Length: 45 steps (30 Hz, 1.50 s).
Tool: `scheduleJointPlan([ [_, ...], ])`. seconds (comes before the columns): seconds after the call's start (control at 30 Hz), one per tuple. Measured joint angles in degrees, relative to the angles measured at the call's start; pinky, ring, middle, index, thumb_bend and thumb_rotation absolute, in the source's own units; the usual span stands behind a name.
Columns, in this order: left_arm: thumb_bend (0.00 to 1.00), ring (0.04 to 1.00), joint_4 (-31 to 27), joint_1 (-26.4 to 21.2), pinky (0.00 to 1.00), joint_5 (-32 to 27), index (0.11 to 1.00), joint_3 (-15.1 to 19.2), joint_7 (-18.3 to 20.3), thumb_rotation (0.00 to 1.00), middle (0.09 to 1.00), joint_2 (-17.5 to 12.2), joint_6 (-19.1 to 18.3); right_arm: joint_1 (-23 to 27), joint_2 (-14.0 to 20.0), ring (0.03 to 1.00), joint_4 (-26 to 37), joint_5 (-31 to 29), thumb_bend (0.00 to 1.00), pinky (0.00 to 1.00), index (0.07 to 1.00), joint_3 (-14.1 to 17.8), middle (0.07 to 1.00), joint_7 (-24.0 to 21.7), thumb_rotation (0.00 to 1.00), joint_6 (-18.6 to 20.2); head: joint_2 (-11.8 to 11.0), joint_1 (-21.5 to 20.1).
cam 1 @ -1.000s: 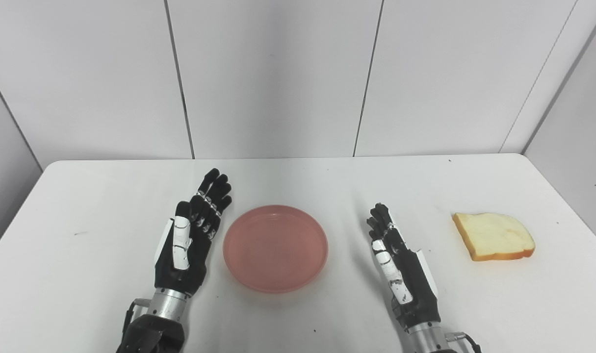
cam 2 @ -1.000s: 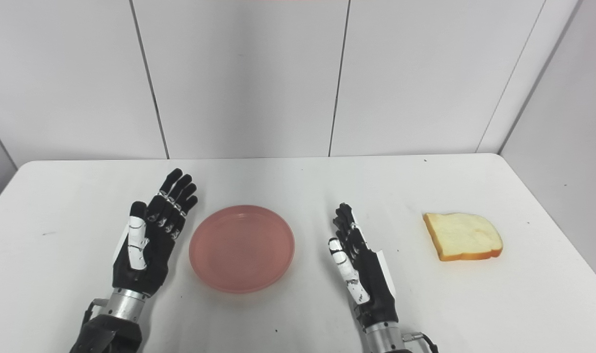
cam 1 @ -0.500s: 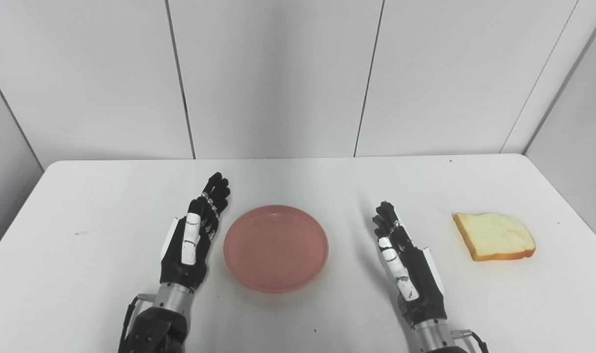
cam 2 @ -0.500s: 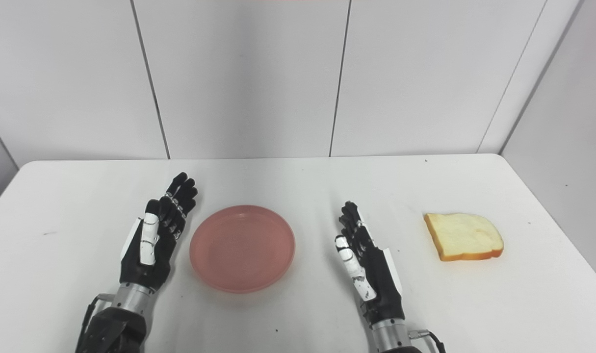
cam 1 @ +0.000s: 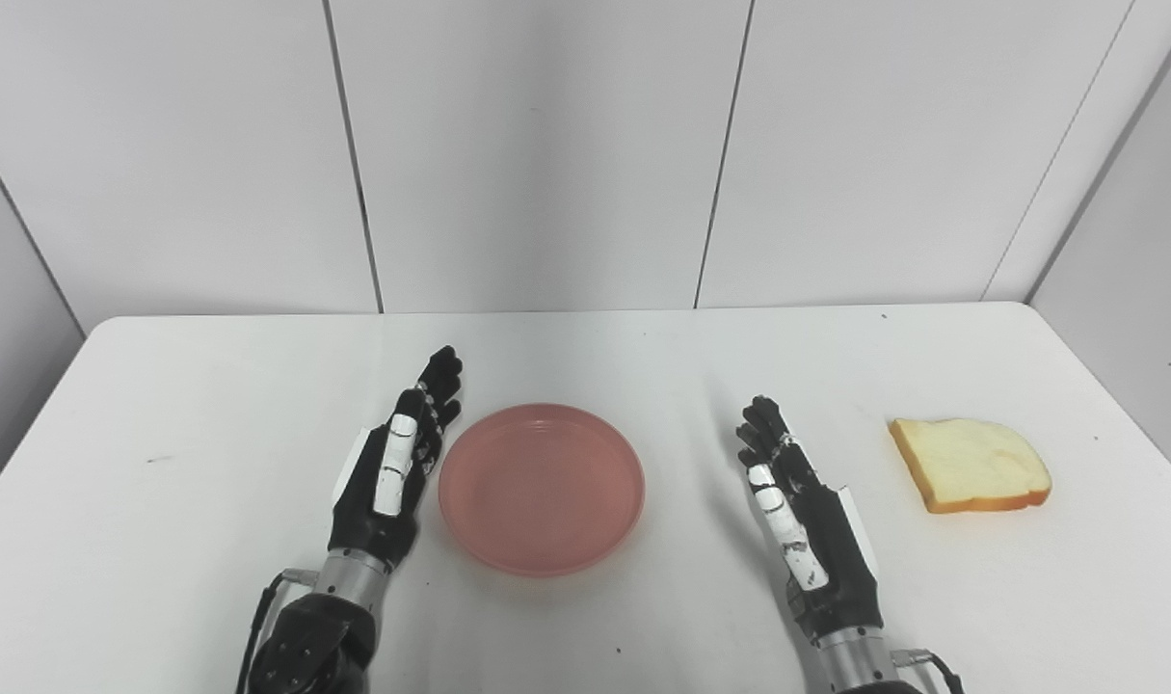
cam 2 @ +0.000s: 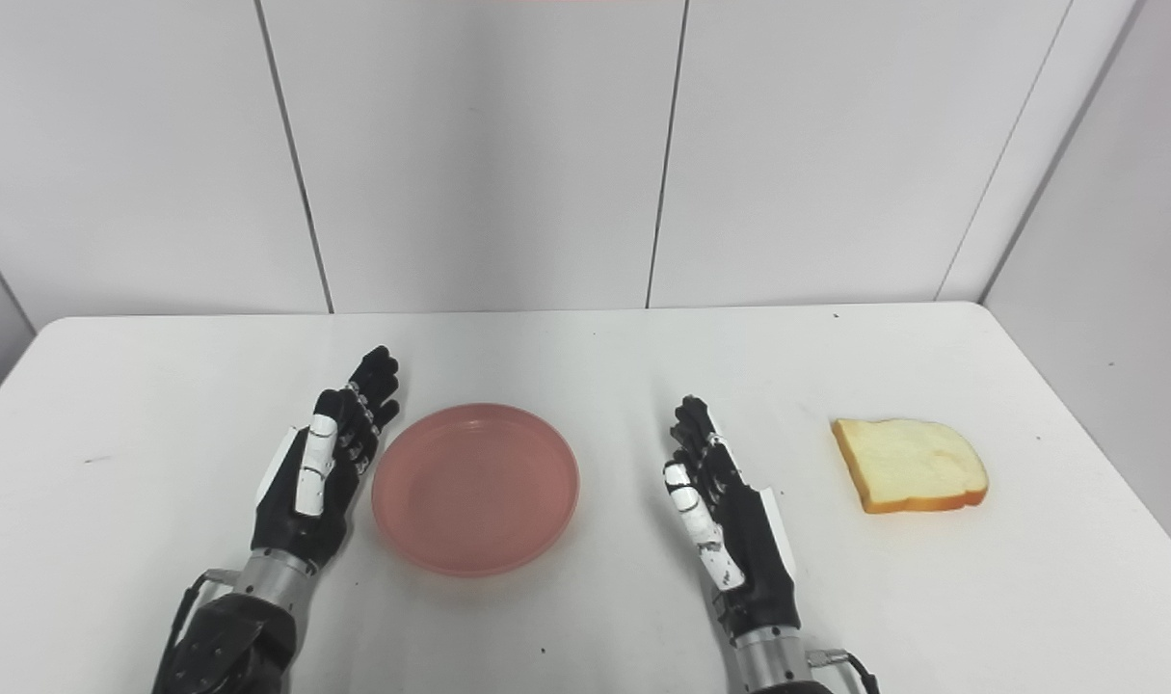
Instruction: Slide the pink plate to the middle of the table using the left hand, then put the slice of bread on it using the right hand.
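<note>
On the white worktop (cam 1: 209, 386), near the middle, sits the pink plate (cam 1: 541, 487). It's in the same spot as 1 s ago, flat and with nothing on it.

What's diff: the left hand (cam 1: 392, 472) has turned on its edge & moved in closer to the plate. 1 s ago its palm faced up more and its fingers were spread; now the fingers (cam 1: 438, 381) are straight, packed close together, and point away from the robot. They hold nothing. The hand's side is just beside the plate's left rim; can't tell if it touches.

The right hand (cam 1: 805, 520) has slid a bit to the right and also stands on its edge. Its fingers (cam 1: 763, 424) are straight and close together, holding nothing. It's to the right of the plate w/ a gap of bare worktop between them.

The slice of bread (cam 1: 971, 465) lies flat on the right side of the worktop, same spot as before. It's right of the right hand, apart from its fingers, and well apart from the plate.
</note>
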<state>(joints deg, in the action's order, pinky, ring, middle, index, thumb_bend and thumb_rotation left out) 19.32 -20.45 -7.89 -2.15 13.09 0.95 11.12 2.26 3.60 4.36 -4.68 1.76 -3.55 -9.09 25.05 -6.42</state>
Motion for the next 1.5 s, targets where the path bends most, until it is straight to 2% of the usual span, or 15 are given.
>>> scheduleJointPlan([
  [0.37, 0.78, 0.993, -0.46, 0.15, 0.90, -1.15, 0.942, -0.33, 0.98, 1.00, 0.984, -0.26, -1.73, 0.00, 0.00, 0.941, 0.03, 0.00, 0.65, 0.96, 0.939, 0.01, 0.942, 0.01, 0.76, 0.00, 0.09, 0.00],
  [0.73, 0.76, 0.994, -0.94, 0.35, 0.73, -2.42, 0.960, -0.52, 2.19, 0.99, 1.000, -0.33, -3.54, 0.00, 0.00, 0.943, 0.09, 0.10, 0.66, 0.97, 0.939, 0.01, 0.944, 0.05, 0.76, 0.01, 0.09, 0.00],
  [0.83, 0.76, 0.992, -0.96, 0.38, 0.73, -2.43, 0.955, -0.54, 2.50, 0.99, 1.000, -0.32, -3.55, 0.00, 0.00, 0.943, 0.10, 0.07, 0.66, 0.96, 0.940, 0.01, 0.946, 0.03, 0.76, 0.03, 0.09, 0.00],
  [0.97, 0.75, 0.991, -1.03, 0.43, 0.69, -2.48, 0.952, -0.53, 2.54, 0.98, 1.000, -0.27, -3.55, 0.00, 0.00, 0.939, 0.10, 0.08, 0.66, 0.95, 0.937, 0.01, 0.943, 0.06, 0.76, 0.04, 0.09, 0.00],
  [1.0, 0.78, 0.996, -1.04, 0.45, 0.76, -2.61, 0.953, -0.52, 2.56, 0.99, 1.000, -0.26, -3.55, 0.00, 0.00, 0.939, 0.10, 0.09, 0.66, 0.95, 0.936, 0.01, 0.942, 0.08, 0.76, 0.04, 0.09, 0.00],
  [1.13, 0.78, 1.000, -1.82, 0.96, 0.87, -3.86, 0.945, -0.37, 2.93, 0.97, 1.000, -0.08, -3.65, 0.01, 0.00, 0.937, 0.10, 0.09, 0.66, 0.95, 0.936, 0.01, 0.942, 0.12, 0.76, 0.05, 0.09, 0.00],
  [1.27, 0.78, 1.000, -3.02, 1.82, 0.89, -5.50, 0.940, -0.23, 3.35, 0.95, 1.000, 0.52, -3.66, 0.03, 0.00, 0.939, 0.10, 0.07, 0.66, 0.95, 0.938, 0.01, 0.943, 0.22, 0.76, 0.14, 0.18, 0.00],
  [1.37, 0.78, 0.999, -3.02, 2.04, 0.86, -6.14, 0.930, -0.04, 3.53, 0.94, 0.989, 0.88, -3.24, 0.03, 0.00, 0.937, 0.10, 0.18, 0.66, 0.95, 0.937, -0.03, 0.943, 0.23, 0.76, 0.14, 0.18, -0.09],
  [1.5, 0.78, 0.987, -3.02, 2.32, 0.87, -6.08, 0.919, 0.09, 3.72, 0.94, 0.972, 0.97, -0.98, 0.03, 0.01, 0.942, 0.10, 0.21, 0.66, 0.97, 0.941, 0.00, 0.946, 0.24, 0.77, 0.14, 0.18, 0.00],
])
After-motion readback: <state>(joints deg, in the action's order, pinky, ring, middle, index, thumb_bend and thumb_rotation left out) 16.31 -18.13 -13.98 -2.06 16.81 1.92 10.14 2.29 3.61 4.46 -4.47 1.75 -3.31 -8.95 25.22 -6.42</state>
